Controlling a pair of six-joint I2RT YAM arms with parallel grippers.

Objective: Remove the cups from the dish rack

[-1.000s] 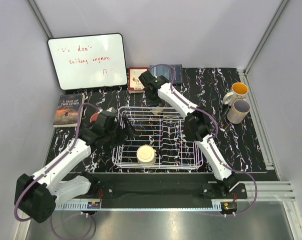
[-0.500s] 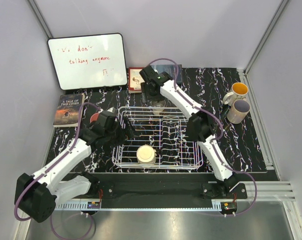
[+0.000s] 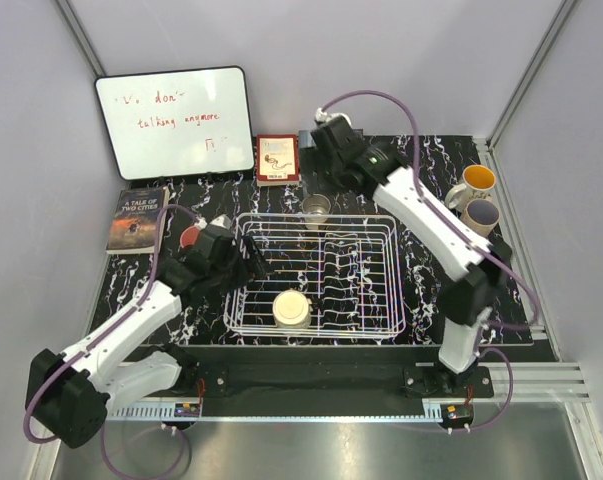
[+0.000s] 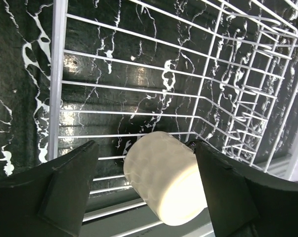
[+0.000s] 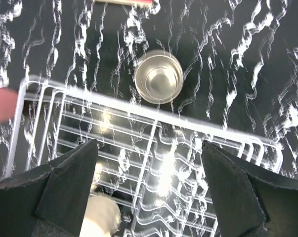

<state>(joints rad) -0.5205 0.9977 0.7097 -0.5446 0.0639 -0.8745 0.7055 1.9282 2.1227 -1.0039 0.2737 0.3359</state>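
The white wire dish rack [image 3: 356, 268] sits mid-table. A cream cup [image 3: 292, 308] stands at the rack's near side, a little left of the middle. My left gripper [image 3: 257, 266] reaches in from the left and stands open short of that cream cup [image 4: 163, 180]; its left finger [image 4: 72, 182] is still apart from the cup. A clear glass [image 3: 316, 208] stands upright on the table just behind the rack. My right gripper [image 3: 333, 172] hovers above and behind it, open and empty [image 5: 151, 192], looking down on the glass [image 5: 159, 77]. A pink cup [image 3: 190, 237] is partly hidden by the left arm.
A yellow-inside mug [image 3: 471, 183] and a lavender mug [image 3: 478, 220] stand at the right of the table. A whiteboard [image 3: 173, 120] leans on the back wall, with a red box [image 3: 277, 160] beside it and a book [image 3: 138, 218] at the left.
My right gripper opened, let go of the clear glass behind the rack, then rose and swung back to the right. The left gripper's fingers narrowed slightly.
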